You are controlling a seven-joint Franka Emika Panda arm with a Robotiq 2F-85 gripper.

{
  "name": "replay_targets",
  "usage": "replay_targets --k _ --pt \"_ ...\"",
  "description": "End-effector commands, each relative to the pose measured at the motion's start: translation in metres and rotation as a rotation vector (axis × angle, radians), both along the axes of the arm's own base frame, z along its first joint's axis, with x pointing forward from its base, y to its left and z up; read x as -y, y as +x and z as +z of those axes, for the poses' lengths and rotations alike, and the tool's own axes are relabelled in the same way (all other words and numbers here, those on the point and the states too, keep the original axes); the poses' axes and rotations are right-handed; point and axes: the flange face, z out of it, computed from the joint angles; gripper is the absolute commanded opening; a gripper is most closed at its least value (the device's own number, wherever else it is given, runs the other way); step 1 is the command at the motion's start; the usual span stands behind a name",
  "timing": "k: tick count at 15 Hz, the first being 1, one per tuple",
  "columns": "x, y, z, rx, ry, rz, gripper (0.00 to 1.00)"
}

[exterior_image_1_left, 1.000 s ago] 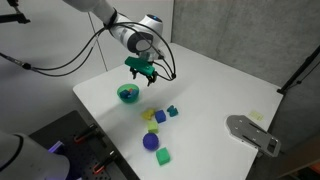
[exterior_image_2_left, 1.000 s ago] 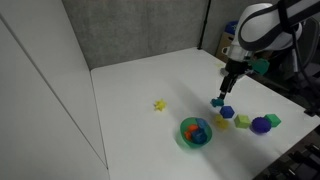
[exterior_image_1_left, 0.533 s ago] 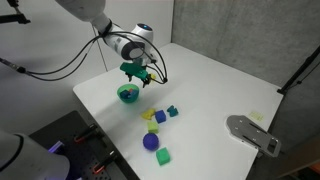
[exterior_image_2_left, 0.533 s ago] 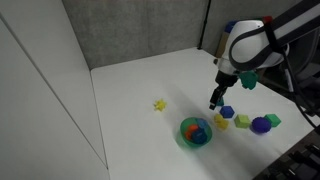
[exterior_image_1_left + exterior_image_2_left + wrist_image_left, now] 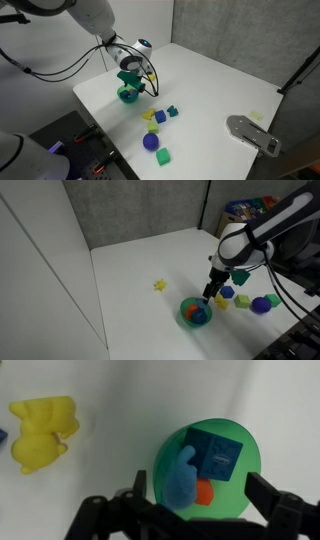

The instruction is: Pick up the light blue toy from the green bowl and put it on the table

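the claw (image 5: 130, 81) hangs low over the green bowl (image 5: 127, 96), pointing down at it, near one edge of the white table (image 5: 220, 90). in the wrist view its two dark fingers (image 5: 112, 512) are spread wide apart, one on each side of the bowl (image 5: 246, 460), so the claw is open and grips nothing. whether the fingertips touch the bowl or what lies in it, the pictures do not show.

the light blue toy (image 5: 180, 480) lies inside the bowl, right under the claw and between its fingers, on the side of the finger that sits left in the wrist view. a dark blue cube (image 5: 216, 455) leans next to it, and a small orange piece (image 5: 204, 494) is touching the toy's side.

off to the side of the claw, on the bare table, a yellow toy (image 5: 40, 432) lies well apart from the bowl. in an exterior view a little yellow star (image 5: 158, 284) sits alone on the table. further from the claw, past the bowl, is a loose group of small toys: a blue cube, a teal toy, a yellow piece (image 5: 150, 115), a blue-purple ball (image 5: 151, 142) and a green cube (image 5: 163, 156). a grey device (image 5: 250, 133) sits at the table's far corner.
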Motion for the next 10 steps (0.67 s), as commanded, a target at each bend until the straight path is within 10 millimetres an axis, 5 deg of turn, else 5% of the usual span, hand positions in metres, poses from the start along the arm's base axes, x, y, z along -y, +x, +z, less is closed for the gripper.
replay_targets --k 1,4,5,6,8,10 --pt "0.0 0.011 -0.021 -0.025 0.058 -0.056 1.0" --pt "-0.005 0.015 -0.035 -0.03 0.075 -0.052 1.0" --pt "-0.007 0.017 -0.038 -0.031 0.078 -0.049 0.94" --pt "-0.009 0.017 -0.04 -0.031 0.08 -0.042 0.73" --pt "-0.012 0.018 -0.043 -0.034 0.083 -0.034 0.68" --pt "-0.014 0.018 -0.044 -0.035 0.081 -0.029 0.52"
